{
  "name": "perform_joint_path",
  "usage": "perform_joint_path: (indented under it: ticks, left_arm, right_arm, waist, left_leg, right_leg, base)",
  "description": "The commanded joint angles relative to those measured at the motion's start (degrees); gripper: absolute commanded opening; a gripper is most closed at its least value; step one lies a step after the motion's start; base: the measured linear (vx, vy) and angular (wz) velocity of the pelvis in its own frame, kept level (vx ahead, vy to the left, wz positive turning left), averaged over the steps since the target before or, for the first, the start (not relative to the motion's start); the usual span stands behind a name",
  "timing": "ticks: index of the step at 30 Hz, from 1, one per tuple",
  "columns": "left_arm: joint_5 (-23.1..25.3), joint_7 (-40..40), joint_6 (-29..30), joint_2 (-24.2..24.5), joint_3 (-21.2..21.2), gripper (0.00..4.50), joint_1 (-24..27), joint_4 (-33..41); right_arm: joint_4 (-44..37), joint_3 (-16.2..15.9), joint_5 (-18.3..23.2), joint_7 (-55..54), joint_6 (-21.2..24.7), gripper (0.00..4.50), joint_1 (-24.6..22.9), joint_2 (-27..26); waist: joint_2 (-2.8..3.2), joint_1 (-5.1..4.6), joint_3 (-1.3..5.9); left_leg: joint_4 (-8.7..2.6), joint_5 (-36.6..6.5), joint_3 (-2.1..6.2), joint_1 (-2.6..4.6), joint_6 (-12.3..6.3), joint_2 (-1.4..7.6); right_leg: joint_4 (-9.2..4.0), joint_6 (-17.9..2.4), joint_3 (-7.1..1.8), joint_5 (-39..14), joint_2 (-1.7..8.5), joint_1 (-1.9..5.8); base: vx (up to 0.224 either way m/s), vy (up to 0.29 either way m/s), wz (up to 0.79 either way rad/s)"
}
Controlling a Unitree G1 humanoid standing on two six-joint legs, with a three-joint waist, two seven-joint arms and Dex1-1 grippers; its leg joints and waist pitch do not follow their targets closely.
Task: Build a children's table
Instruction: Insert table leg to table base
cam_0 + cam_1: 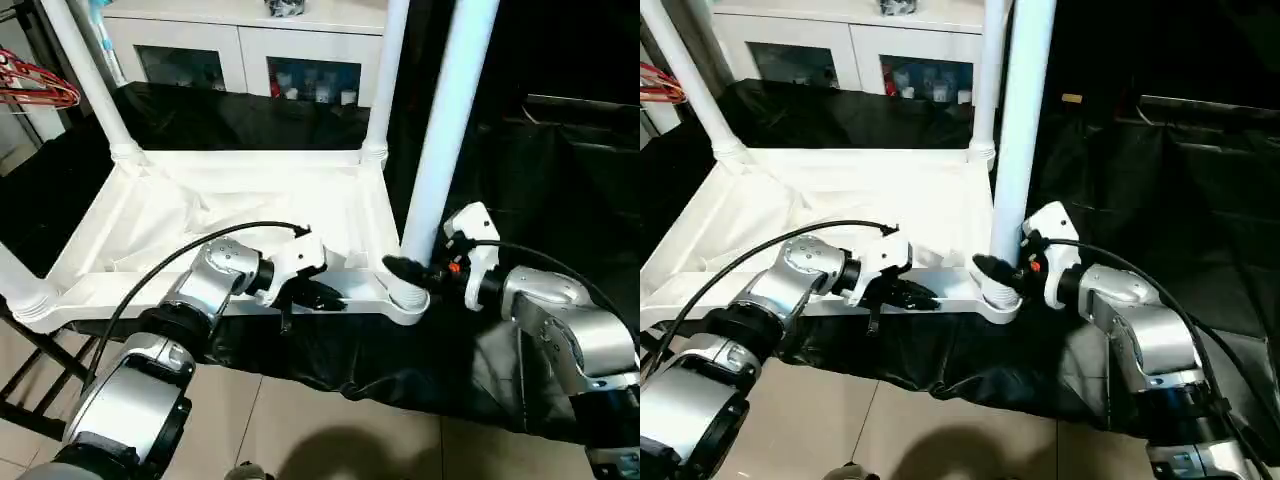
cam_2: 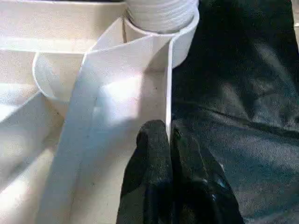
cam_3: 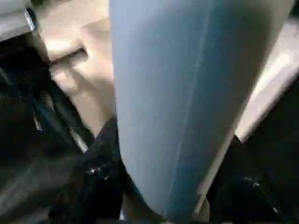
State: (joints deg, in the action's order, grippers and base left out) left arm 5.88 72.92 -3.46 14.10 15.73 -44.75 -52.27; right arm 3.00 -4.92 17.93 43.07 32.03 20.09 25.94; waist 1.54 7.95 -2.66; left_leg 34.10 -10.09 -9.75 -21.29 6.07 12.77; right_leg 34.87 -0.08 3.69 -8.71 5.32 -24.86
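- The right gripper (image 1: 405,268) is closed around the base of the near-corner leg (image 1: 447,120), its black fingers (image 1: 990,268) wrapping the leg just above the corner socket (image 1: 405,297).
- From that gripper the leg's long axis runs straight up, nearly vertical. The socket sits directly beneath, so any seating push goes downward along the leg.
- The left gripper (image 1: 318,296) pinches the thin upright rim (image 2: 168,93) of the table top (image 1: 200,215), fingers pressed together on it, just beside the same socket.
- The right arm is the one on the leg; the left steadies the top.
- The table top lies upside down on black cloth (image 1: 420,370), ribs showing, all white. Two far legs (image 1: 88,75) stand in their corners.
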Motion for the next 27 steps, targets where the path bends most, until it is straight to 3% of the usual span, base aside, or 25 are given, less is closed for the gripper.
perform_joint_path:
  ticks: [1,10,14,20,23,24,27]
  left_arm:
    - [-0.43,-0.16,0.70,0.81,-0.19,0.00,0.02,0.39]
    - [-0.52,0.03,0.74,1.13,-0.35,0.00,0.01,0.44]
    - [-0.89,0.25,0.88,1.04,-0.41,0.00,0.48,1.50]
    - [-1.41,-1.06,0.56,0.81,-1.19,0.00,0.80,2.05]
    - [-1.70,-1.76,0.52,0.75,-1.63,0.00,0.92,2.22]
    - [-1.84,-2.03,0.56,0.71,-1.80,0.00,0.96,2.32]
    - [-2.04,-2.54,0.64,0.69,-2.07,0.00,1.01,2.42]
  right_arm:
    - [0.73,-1.11,-0.31,0.52,1.85,1.88,-1.10,0.46]
    - [0.93,-1.19,-0.52,0.46,1.79,1.88,-1.18,0.20]
    - [6.13,0.76,-0.21,-1.65,-1.14,1.88,0.11,-3.07]
    - [7.44,4.17,2.08,-3.09,-2.41,1.88,-0.99,-5.16]
    - [8.23,6.90,3.80,-4.21,-3.10,1.88,-2.28,-6.65]
    - [8.79,7.65,4.08,-4.46,-3.60,1.88,-2.70,-7.07]
    - [10.11,8.34,3.82,-4.47,-5.73,1.88,-4.20,-7.78]
  waist:
    - [-0.45,0.05,3.79]
    - [-0.53,0.13,3.94]
    - [-0.43,-0.07,3.91]
    - [-0.31,-0.45,3.70]
    - [-0.22,-0.46,3.79]
    - [0.10,-0.41,3.84]
    - [0.04,-0.54,3.80]
  left_leg:
    - [-4.18,-13.96,-0.43,0.15,-0.95,-0.51]
    - [-4.09,-13.40,-0.43,0.17,-1.04,-0.49]
    - [-4.19,-14.54,-0.38,0.14,-0.72,-0.51]
    - [-4.40,-16.46,-0.33,0.35,-0.64,-0.53]
    - [-4.42,-16.16,-0.32,0.32,-0.62,-0.50]
    - [-4.45,-16.15,-0.19,0.24,-0.55,-0.41]
    - [-4.49,-16.67,-0.26,0.20,-0.58,-0.41]
  right_leg:
    - [-4.55,-9.45,-1.64,-16.38,2.09,4.11]
    - [-4.38,-9.83,-1.66,-14.99,2.06,4.13]
    - [-4.51,-9.89,-1.60,-16.36,2.26,4.05]
    - [-4.96,-9.38,-1.54,-19.36,2.17,3.92]
    - [-4.92,-9.47,-1.56,-18.69,2.16,3.93]
    - [-4.73,-9.84,-1.55,-17.90,2.24,3.98]
    - [-4.74,-10.29,-1.52,-16.97,2.17,3.95]
  base:
    - [0.000,0.000,0.00]
    - [0.000,0.000,0.00]
    - [0.000,0.000,0.00]
    - [0.000,0.000,0.00]
    - [0.000,0.000,0.00]
    - [0.000,0.000,0.00]
    - [0.000,0.000,0.00]
